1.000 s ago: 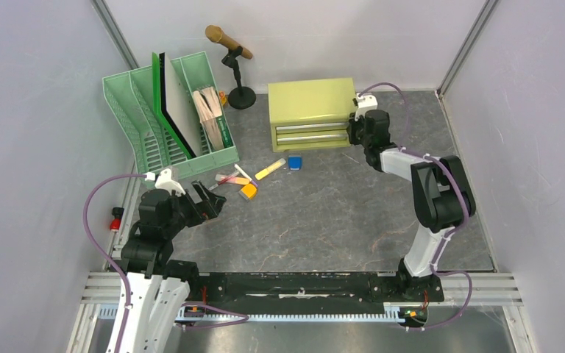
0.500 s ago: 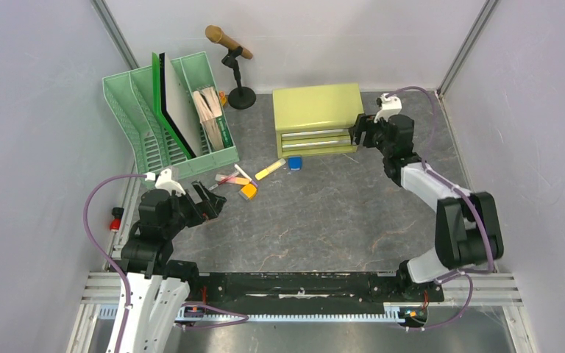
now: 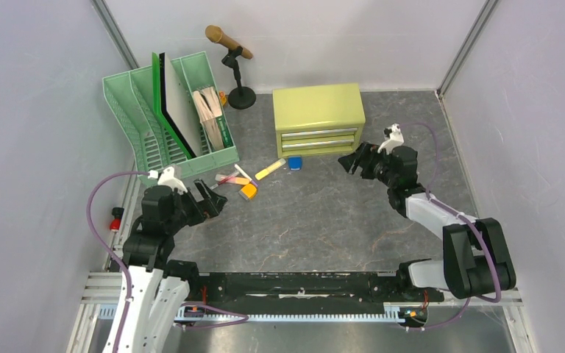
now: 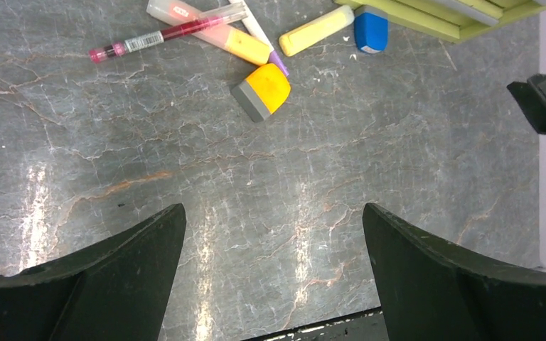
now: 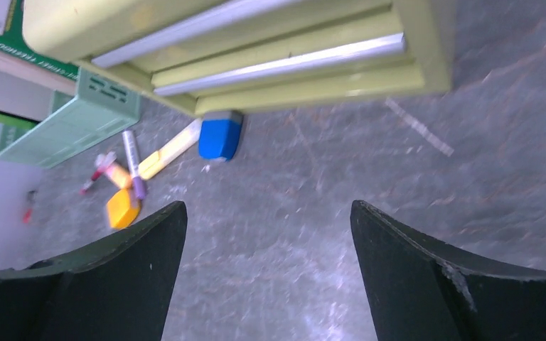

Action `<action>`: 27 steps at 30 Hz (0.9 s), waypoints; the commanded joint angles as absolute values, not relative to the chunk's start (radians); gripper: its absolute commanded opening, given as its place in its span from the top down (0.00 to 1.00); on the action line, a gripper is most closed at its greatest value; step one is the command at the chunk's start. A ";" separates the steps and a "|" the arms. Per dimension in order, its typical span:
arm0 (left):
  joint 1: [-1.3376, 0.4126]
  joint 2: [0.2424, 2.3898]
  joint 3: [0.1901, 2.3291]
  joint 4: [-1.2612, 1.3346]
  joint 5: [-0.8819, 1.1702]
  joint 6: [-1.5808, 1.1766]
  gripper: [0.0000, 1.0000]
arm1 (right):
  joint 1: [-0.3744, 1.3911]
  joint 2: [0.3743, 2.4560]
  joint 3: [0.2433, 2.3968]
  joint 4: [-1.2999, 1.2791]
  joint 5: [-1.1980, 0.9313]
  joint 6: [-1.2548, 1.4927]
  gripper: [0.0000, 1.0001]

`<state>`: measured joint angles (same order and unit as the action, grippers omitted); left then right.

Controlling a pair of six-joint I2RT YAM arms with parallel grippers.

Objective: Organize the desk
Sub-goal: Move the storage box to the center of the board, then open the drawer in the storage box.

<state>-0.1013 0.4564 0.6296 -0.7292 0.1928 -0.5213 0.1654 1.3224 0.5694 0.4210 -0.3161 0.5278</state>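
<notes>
The desk (image 3: 316, 220) is judged rigid and fixed, nothing to grasp; pens (image 4: 217, 37) on it look light, best taken mid-barrel. Left gripper (image 3: 212, 200) and right gripper (image 3: 353, 160) stand spread, empty

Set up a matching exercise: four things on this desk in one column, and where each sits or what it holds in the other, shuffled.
1. small blue block
2. brown microphone on a black stand
3. orange-and-grey block
4. green plastic file rack

A. holds upright boards and papers
B. stands further back, between the rack and the yellow-green two-drawer cabinet
C. lies just in front of the cabinet's drawers
D. lies on the dark grey desk beside the pink pen

Pairs: 1-C, 2-B, 3-D, 4-A.
</notes>
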 commanded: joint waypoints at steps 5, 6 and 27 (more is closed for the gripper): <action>-0.095 0.602 0.654 -0.703 0.245 -0.503 0.00 | 0.181 1.323 0.419 0.795 -0.449 0.916 0.10; -0.095 0.615 0.657 -0.706 0.248 -0.502 0.00 | 0.189 1.338 0.411 0.830 -0.449 0.947 0.10; -0.101 0.622 0.666 -0.716 0.169 -0.509 0.00 | 0.304 1.727 0.542 1.265 -0.355 1.247 0.23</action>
